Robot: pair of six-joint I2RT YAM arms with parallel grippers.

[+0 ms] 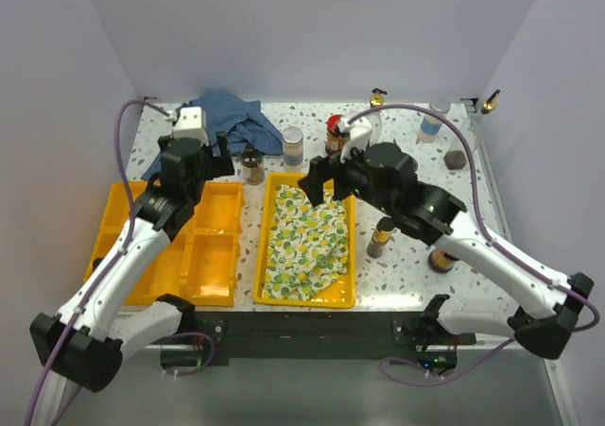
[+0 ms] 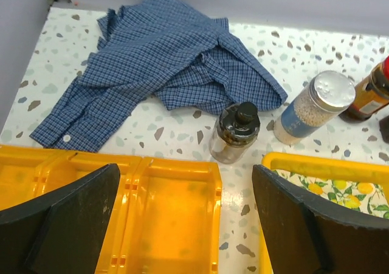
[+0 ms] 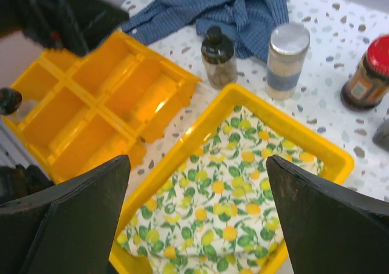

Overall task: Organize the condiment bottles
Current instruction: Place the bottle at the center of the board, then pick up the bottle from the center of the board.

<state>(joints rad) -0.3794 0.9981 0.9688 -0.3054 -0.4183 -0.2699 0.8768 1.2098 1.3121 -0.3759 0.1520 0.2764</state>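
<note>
The condiment bottles stand scattered on the speckled table. A black-capped glass jar, a grey-capped shaker and a red-lidded jar line up behind the trays. Two gold-pourer bottles and a blue-labelled white bottle stand at the back right. A dark bottle and a jar stand right of the lemon tray. My left gripper is open over the divided tray's far compartment. My right gripper is open above the lemon-print cloth, holding nothing.
A divided yellow tray lies at the left. A second yellow tray beside it holds the lemon cloth. A crumpled blue checked shirt lies at the back left. Walls close the back and sides.
</note>
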